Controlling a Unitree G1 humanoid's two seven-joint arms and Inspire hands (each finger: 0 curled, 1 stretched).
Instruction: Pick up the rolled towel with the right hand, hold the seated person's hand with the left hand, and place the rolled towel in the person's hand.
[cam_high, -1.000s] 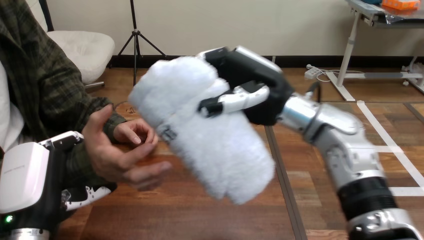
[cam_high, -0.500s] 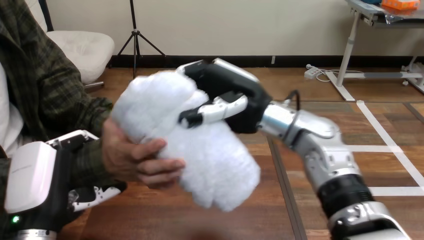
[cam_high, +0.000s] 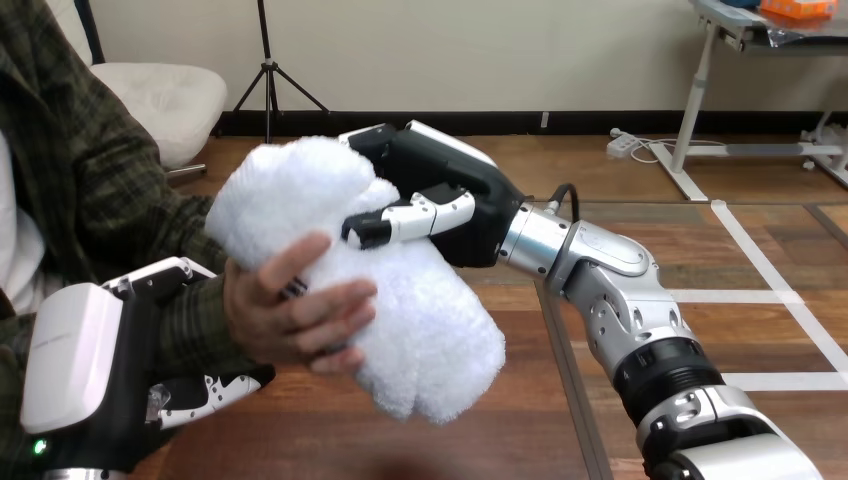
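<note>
Rolled towel (cam_high: 425, 330) gripped by R hand (cam_high: 450, 190), in person's hand (cam_high: 290, 320), L hand (cam_high: 110, 375) clasping wrist (cam_high: 195, 320)

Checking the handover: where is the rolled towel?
Head view, left of centre: the rolled towel is gripped by the right hand from the right and the person's hand at its left side.

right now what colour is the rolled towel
The towel is plain white, seen best in the head view.
</note>
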